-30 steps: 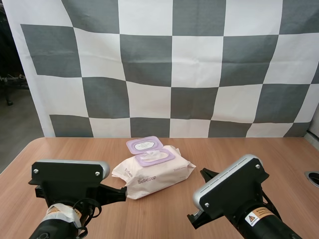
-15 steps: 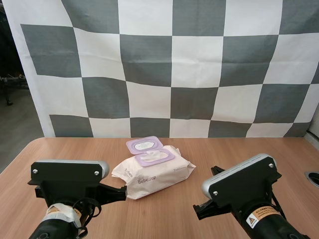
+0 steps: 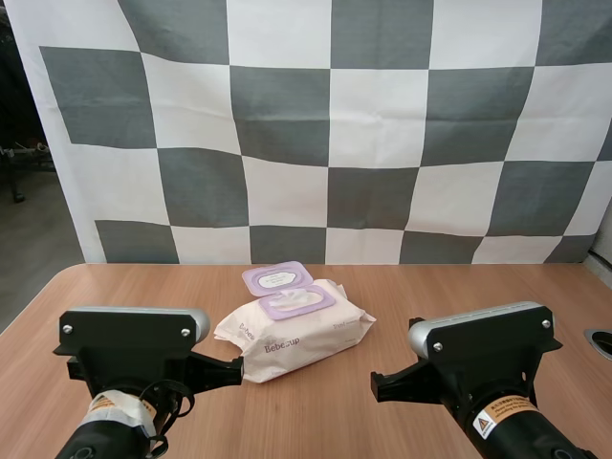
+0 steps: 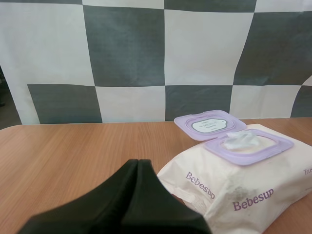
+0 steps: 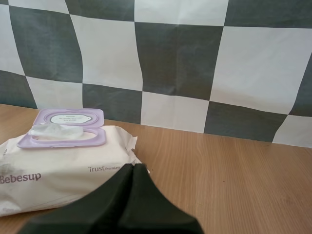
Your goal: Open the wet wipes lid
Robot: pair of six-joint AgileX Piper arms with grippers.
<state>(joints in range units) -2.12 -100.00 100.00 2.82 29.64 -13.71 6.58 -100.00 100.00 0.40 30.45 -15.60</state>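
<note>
A cream pack of wet wipes (image 3: 296, 330) marked Bebesup lies on the wooden table (image 3: 402, 296). Its purple lid (image 3: 277, 278) is flipped back and lies flat behind the purple opening frame (image 3: 298, 302), where a white wipe shows. In the left wrist view the pack (image 4: 243, 183) lies just beyond my left gripper (image 4: 138, 163), whose fingers lie together as one dark wedge, shut on nothing. In the right wrist view the pack (image 5: 63, 165) is beside my right gripper (image 5: 133, 168), also shut on nothing. Both arms sit low at the near edge, either side of the pack.
A dark round fitting (image 3: 601, 342) sits at the table's right edge. Bare wood stretches around the pack on all sides.
My right arm has drawn back to the right and levelled out, away from the pack. The left arm and the pack have not moved.
</note>
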